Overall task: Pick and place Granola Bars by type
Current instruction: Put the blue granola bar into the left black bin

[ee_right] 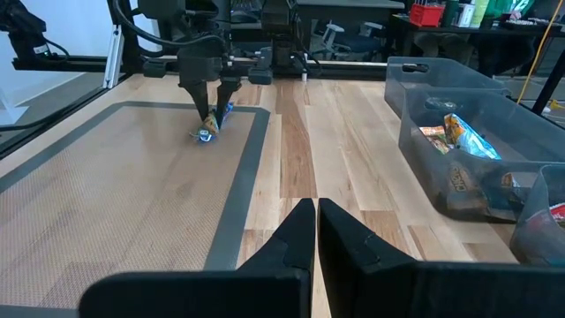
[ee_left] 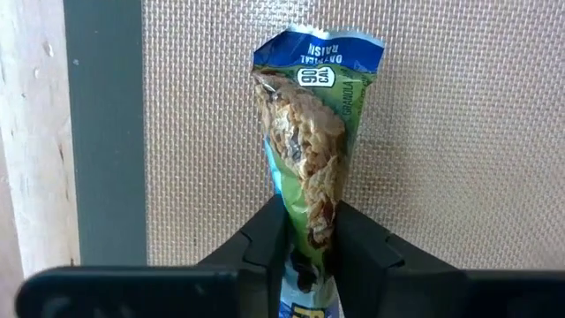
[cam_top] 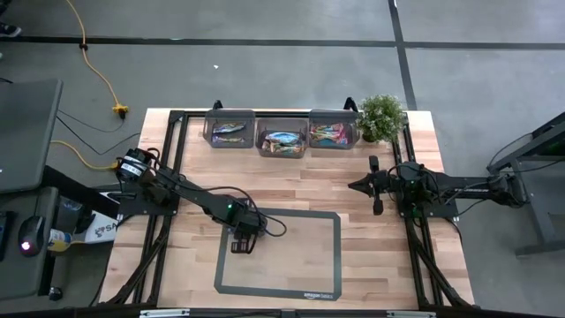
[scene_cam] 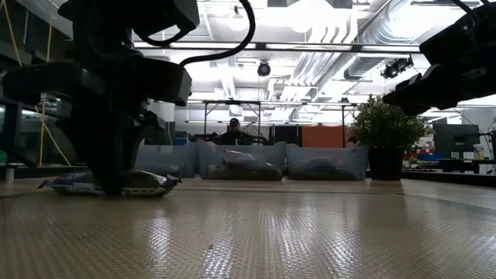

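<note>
One bar (ee_left: 311, 150) lies on the mat (cam_top: 300, 256), near the mat's left edge and its far-left corner, and the left gripper (cam_top: 243, 240) stands right over it with both fingers (ee_left: 267, 243) pinching the wrapper across its middle. In the left wrist view the wrapper buckles between the pads; its free end points away from the fingers and reads "OATMEAL RAISIN" and "90 CAL", with "GRANOLA" down one side. In the low view the bar rests flat on the mat under the gripper, its two ends sticking out on either side.

The rest of the mat, out to its right and near edges, is bare, so there is open room all round the bar except toward the grey border strip just beside it. Printing on the mat's near border reads "amazon basics".

Along the table's far edge stand three bins (cam_top: 282, 136) side by side, each holding bars, with a plant (cam_top: 381, 117) at their right end.

The right gripper (ee_right: 315, 231) hovers over bare wood beside the mat's right edge, well apart from the bar, fingers pressed together on nothing.
</note>
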{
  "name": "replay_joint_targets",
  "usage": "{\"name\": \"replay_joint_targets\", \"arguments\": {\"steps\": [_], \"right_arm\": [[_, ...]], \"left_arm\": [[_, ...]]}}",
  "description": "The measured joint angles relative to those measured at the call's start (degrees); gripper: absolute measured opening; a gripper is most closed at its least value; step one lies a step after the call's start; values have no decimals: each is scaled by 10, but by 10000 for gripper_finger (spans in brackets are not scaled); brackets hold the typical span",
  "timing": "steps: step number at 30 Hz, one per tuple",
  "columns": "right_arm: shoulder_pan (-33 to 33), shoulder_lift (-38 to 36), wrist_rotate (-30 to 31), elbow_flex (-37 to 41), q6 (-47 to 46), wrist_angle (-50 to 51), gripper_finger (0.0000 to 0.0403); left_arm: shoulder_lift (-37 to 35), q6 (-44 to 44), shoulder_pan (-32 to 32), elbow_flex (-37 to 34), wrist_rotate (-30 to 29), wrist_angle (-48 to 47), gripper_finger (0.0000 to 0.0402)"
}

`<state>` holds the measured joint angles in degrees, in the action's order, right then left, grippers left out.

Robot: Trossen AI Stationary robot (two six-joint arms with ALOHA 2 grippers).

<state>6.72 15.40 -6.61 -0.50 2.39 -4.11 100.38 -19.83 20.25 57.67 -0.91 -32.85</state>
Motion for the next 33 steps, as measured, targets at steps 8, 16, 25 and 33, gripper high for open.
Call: {"name": "replay_joint_targets", "arguments": {"steps": [8, 16, 25, 33], "right_arm": [[0, 0, 0, 0, 0, 0, 0], [0, 0, 0, 0, 0, 0, 0], [0, 0, 0, 0, 0, 0, 0], [0, 0, 0, 0, 0, 0, 0]], "left_arm": [[1, -1, 0, 18, 6, -21, 52], [2, 9, 1, 51, 10, -26, 50], [2, 64, 1, 136, -52, -42, 50], [-45, 116, -2, 202, -135, -47, 50]]}}
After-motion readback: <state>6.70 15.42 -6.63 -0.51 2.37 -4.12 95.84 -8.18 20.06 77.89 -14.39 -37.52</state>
